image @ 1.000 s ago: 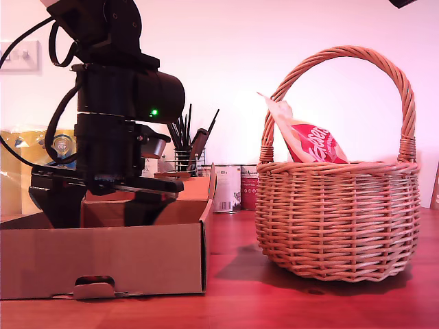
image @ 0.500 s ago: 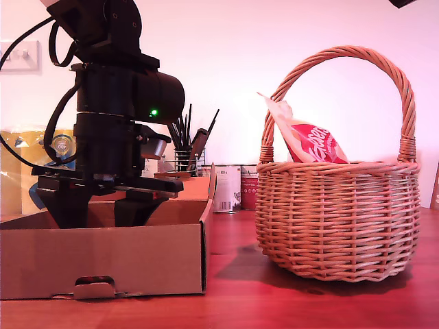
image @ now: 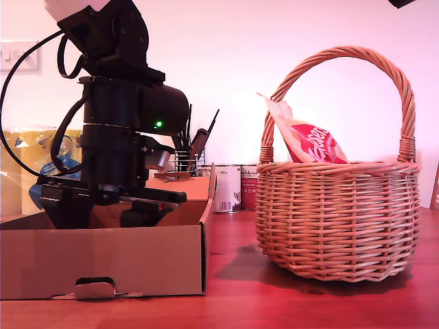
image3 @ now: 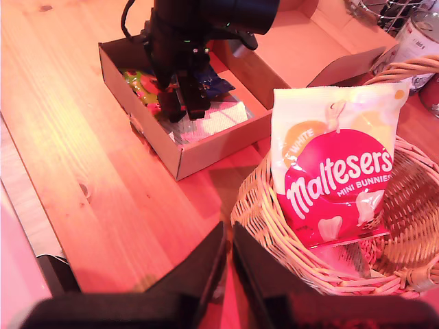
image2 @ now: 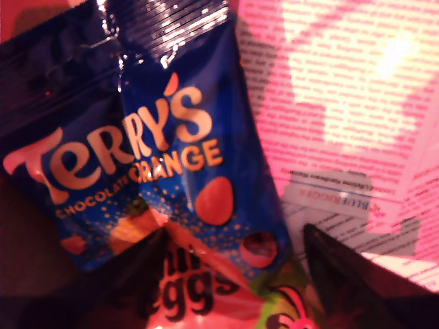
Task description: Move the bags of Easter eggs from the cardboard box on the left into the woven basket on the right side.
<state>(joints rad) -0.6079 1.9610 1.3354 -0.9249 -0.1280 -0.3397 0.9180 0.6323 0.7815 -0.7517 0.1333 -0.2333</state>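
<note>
My first gripper (image2: 233,240) is down inside the cardboard box (image: 103,257), open, its two dark fingers (image2: 137,274) standing either side of the bags. Right under it lies a blue-purple "Terry's" bag (image2: 171,157), overlapping a bag with orange and green print and dark script (image2: 206,295). In the exterior view the box wall hides only the tips of these jaws. The red-and-white bag (image: 312,140) stands upright in the woven basket (image: 336,219) at the exterior view's right. My second gripper (image3: 226,240) hovers shut and empty above the basket's rim (image3: 274,247), beside that bag (image3: 336,185).
A printed white sheet (image2: 329,103) lines the box floor. Behind the box in the exterior view stand tins (image: 226,188), a wire holder of brushes (image: 185,154) and a yellow-and-blue pack (image: 27,171). Red-brown wooden tabletop (image: 233,288) lies between box and basket.
The first arm has sunk a little lower into the box and shifted slightly towards the exterior view's right. Basket and red-and-white bag have not moved.
</note>
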